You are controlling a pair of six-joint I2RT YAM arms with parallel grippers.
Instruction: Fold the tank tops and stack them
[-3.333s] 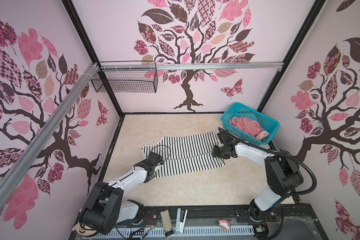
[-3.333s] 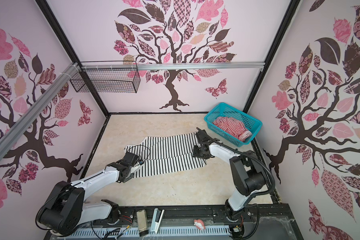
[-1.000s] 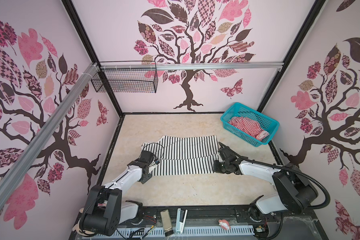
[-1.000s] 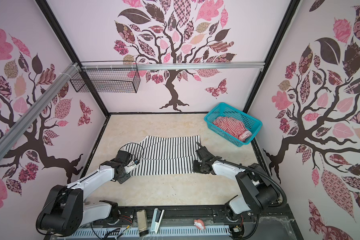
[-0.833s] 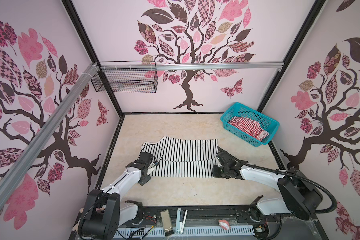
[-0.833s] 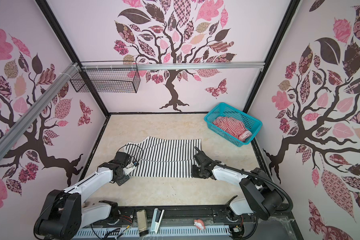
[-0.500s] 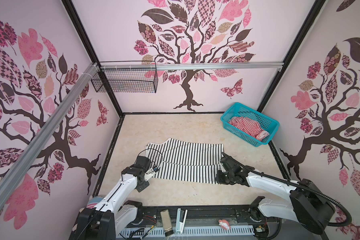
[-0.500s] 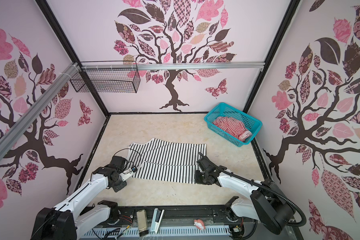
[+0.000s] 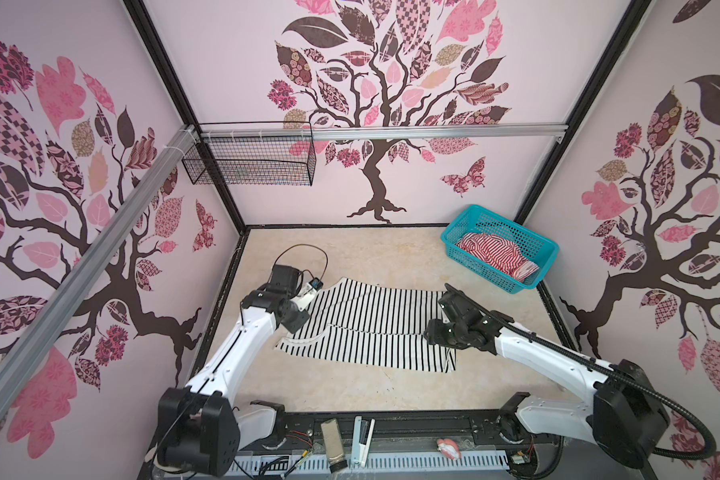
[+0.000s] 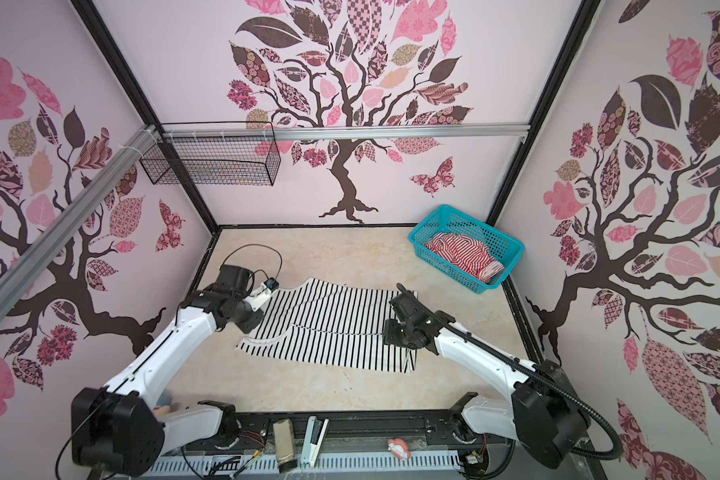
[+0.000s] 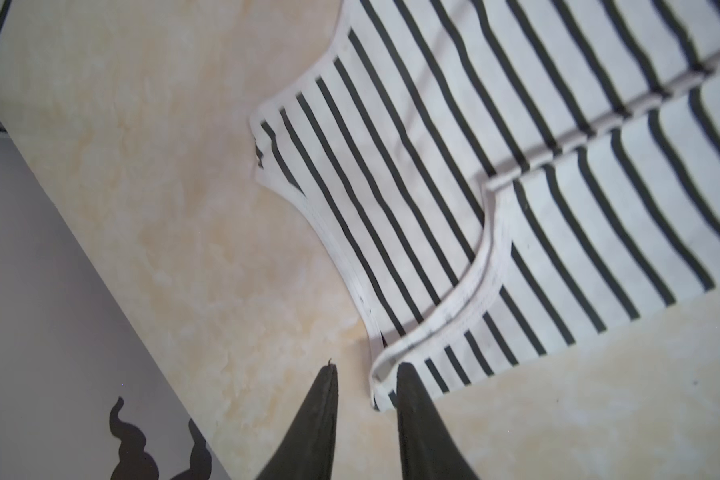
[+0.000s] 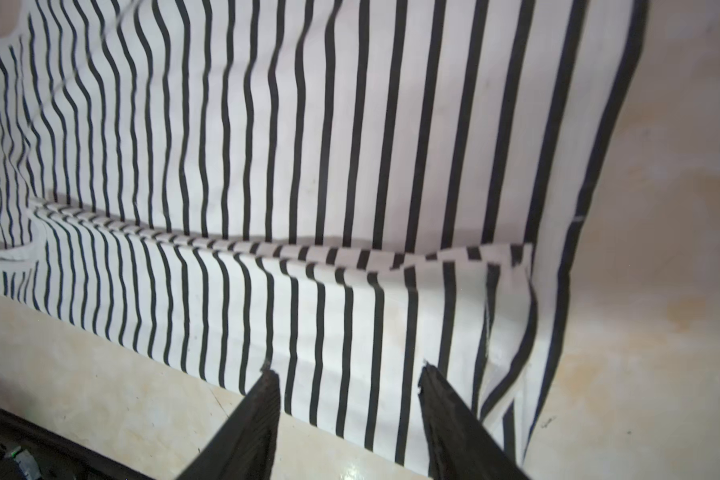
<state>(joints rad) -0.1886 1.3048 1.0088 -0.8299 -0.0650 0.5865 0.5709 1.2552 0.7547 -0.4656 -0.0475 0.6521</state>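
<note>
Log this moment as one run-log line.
black-and-white striped knit tank top: near edge folded over | left gripper: open | right gripper: open | red-and-white striped tank top: bunched in teal mesh basket

The soft sleeveless knit tank top (image 9: 366,316) is marked with narrow black stripes on white, and its neck and armhole trim is plain white (seen sharpest in the left wrist view). The crumpled knit top (image 9: 493,253) is striped red and white, and the plastic lattice basket (image 9: 487,272) around it is coloured teal. The smooth tabletop (image 9: 350,257) is mottled in cream and beige. The walls (image 9: 267,203) are tinted pale pink and printed with dark brown trees and pink patterned leaves.
</note>
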